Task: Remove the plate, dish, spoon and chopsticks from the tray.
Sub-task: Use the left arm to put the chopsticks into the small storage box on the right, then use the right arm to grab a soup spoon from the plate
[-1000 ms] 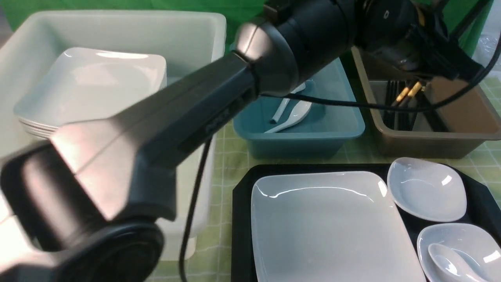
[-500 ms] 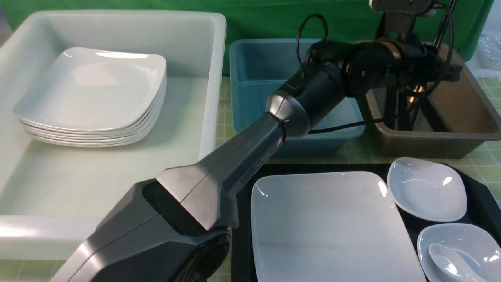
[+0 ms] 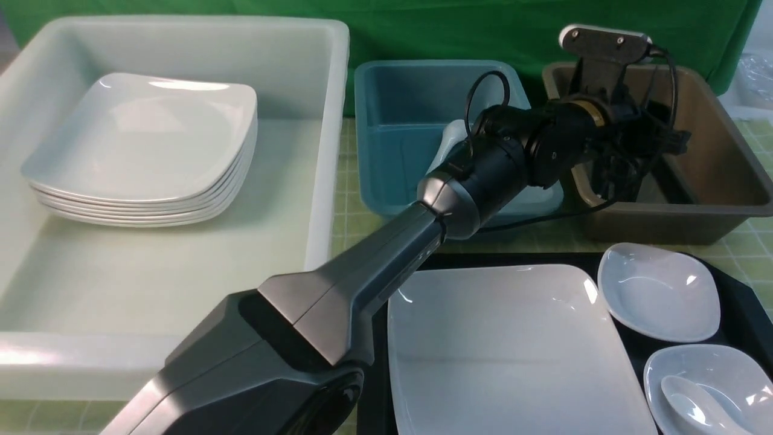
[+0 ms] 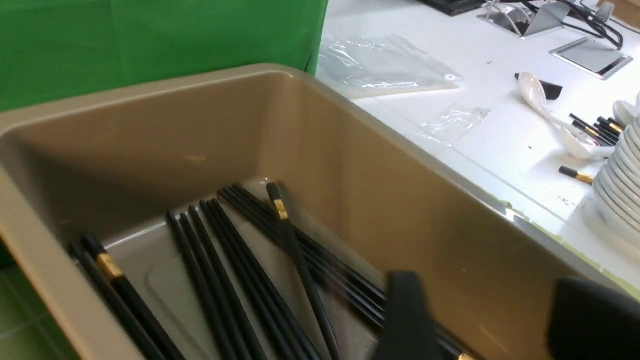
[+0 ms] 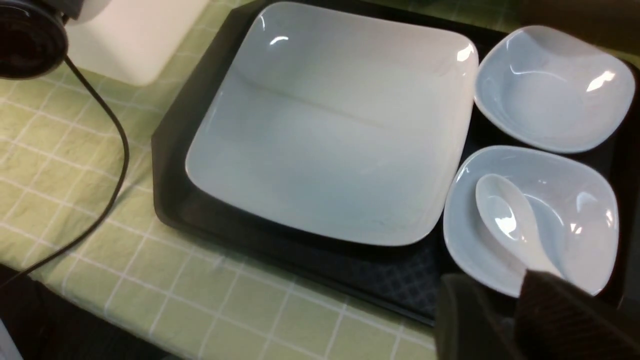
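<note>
The black tray point(image 3: 371, 302) point(image 5: 170, 150) holds the big white plate point(image 3: 507, 344) point(image 5: 330, 125) and two small dishes, one farther back point(image 3: 658, 293) point(image 5: 552, 90) and one nearer point(image 3: 724, 374) point(image 5: 575, 200). The white spoon point(image 3: 694, 405) point(image 5: 510, 220) lies in the nearer dish. Several black chopsticks point(image 4: 240, 265) lie in the brown bin point(image 3: 724, 163) point(image 4: 400, 175). One gold-banded stick point(image 4: 295, 250) slants across the others. My left gripper point(image 3: 622, 175) point(image 4: 495, 320) hangs open and empty inside that bin. My right gripper point(image 5: 505, 320) hovers short of the nearer dish, fingers slightly apart, hiding the spoon handle's end.
A teal bin point(image 3: 410, 121) beside the brown one holds a white spoon point(image 3: 450, 142). At the left, a big white tub point(image 3: 181, 272) holds a stack of plates point(image 3: 145, 139). My left arm stretches diagonally over the tray's far left corner.
My left arm has swung down and forward into the brown bin and its jaws have parted. The gold-banded chopsticks seen at its tip earlier now lie in the bin.
</note>
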`<state>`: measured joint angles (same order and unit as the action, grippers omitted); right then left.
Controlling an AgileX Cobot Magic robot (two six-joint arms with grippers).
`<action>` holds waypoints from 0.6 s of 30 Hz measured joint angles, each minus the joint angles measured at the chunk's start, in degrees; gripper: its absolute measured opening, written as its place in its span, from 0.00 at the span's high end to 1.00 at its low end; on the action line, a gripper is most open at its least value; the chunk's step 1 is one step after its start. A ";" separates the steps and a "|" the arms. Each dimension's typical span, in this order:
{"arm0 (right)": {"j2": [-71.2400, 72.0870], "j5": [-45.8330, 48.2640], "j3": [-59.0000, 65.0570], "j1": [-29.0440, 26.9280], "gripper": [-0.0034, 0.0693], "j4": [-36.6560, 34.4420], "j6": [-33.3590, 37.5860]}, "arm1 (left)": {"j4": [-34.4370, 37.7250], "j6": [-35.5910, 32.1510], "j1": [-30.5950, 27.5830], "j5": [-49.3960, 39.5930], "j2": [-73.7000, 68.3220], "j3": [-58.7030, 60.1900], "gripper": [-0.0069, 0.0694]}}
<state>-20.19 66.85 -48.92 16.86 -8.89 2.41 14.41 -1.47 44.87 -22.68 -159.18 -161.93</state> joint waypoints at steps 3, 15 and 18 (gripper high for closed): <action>0.00 0.00 0.00 0.00 0.67 1.23 -1.60 | -0.17 0.00 0.00 -5.08 0.93 0.00 0.21; -9.28 0.00 -0.12 0.00 0.61 11.59 -4.75 | -1.38 -1.56 0.06 -37.40 23.67 1.16 0.82; -14.02 -0.05 -0.12 0.00 0.61 11.65 -3.41 | -0.56 -2.37 0.17 -42.39 29.30 2.44 0.88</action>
<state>-34.22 66.80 -49.03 16.86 2.77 -1.00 13.85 -3.84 45.04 -65.07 -129.88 -159.48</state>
